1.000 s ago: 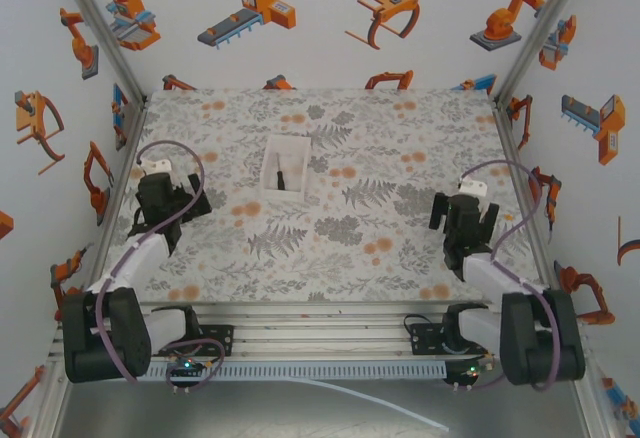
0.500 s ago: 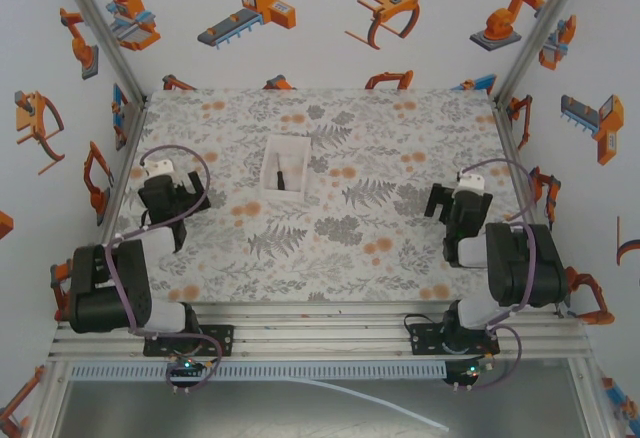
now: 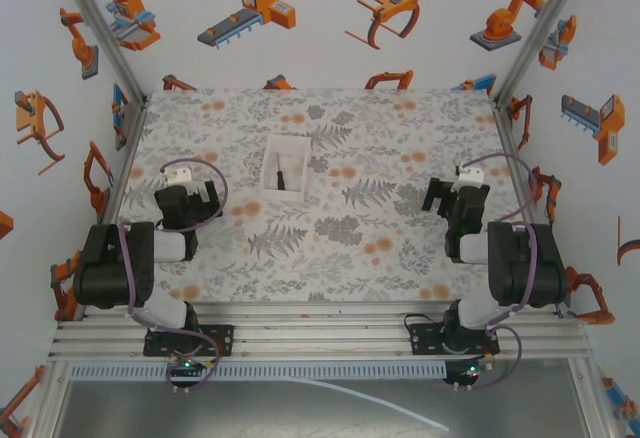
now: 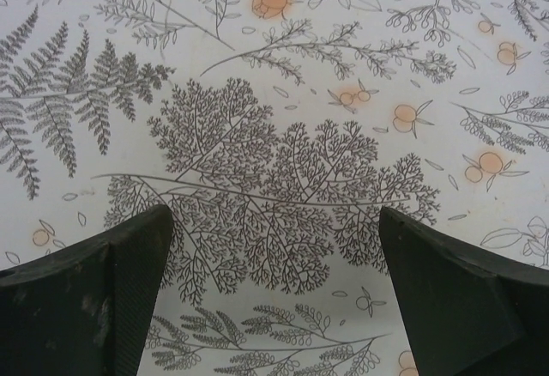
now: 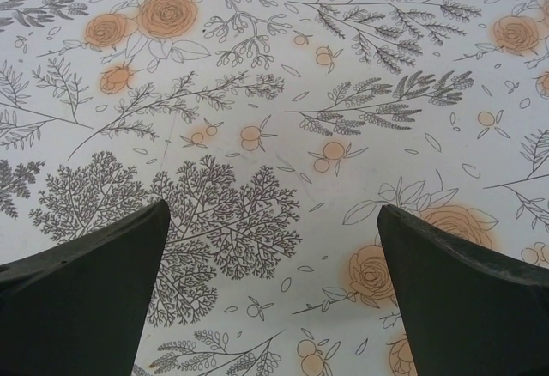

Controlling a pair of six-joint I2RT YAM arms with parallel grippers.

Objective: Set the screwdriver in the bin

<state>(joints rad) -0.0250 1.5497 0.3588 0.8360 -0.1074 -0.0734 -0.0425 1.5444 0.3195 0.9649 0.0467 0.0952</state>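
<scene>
The white bin point(image 3: 270, 186) stands on the floral table, back of centre. The small dark screwdriver point(image 3: 282, 177) lies inside it. My left gripper point(image 3: 188, 206) hangs low at the left side of the table, well apart from the bin. In the left wrist view its dark fingers point(image 4: 94, 290) stand wide apart over bare floral print, so the left gripper point(image 4: 274, 221) is open and empty. My right gripper point(image 3: 452, 198) sits at the right side, far from the bin. The right gripper point(image 5: 274, 213) is open too, its fingers point(image 5: 463, 282) spread with nothing between them.
The floral tablecloth point(image 3: 340, 248) covers the whole work surface. White walls with robot stickers and aluminium posts point(image 3: 108, 48) close in the left, right and back sides. An aluminium rail point(image 3: 320, 323) carries both arm bases at the near edge.
Both arms have swung their elbows forward, away from the near edge. The left gripper has shifted right and nearer, the right gripper slightly back. The screwdriver has stayed in the bin.
</scene>
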